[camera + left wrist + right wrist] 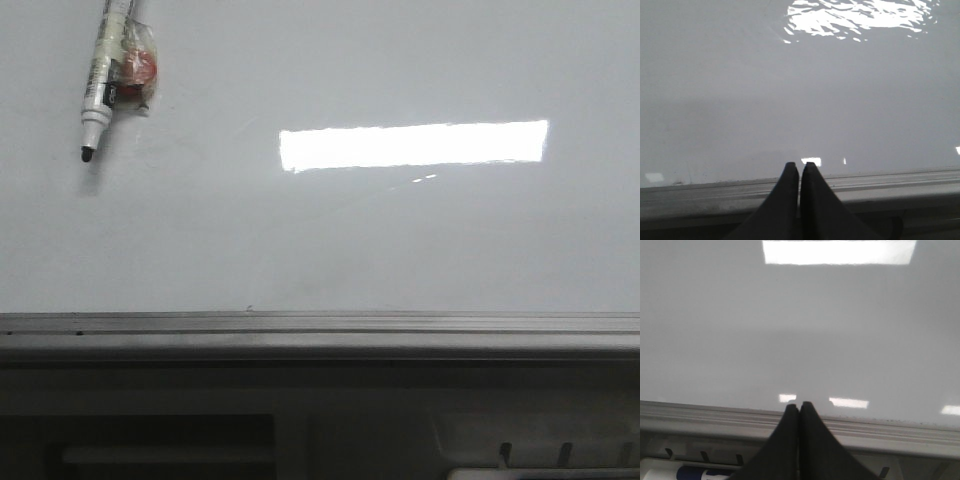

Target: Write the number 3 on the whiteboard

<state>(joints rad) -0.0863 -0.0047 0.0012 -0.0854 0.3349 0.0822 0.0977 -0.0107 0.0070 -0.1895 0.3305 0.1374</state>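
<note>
Glossy pale whiteboard [400,240] is blank; both black grippers [800,167] [800,407], pinched empty, may nudge the far-left uncapped white marker [104,75] when grasping.

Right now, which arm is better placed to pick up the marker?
Probably left: the marker lies on the left of the whiteboard. Both the left gripper and right gripper are shut and empty.
</note>
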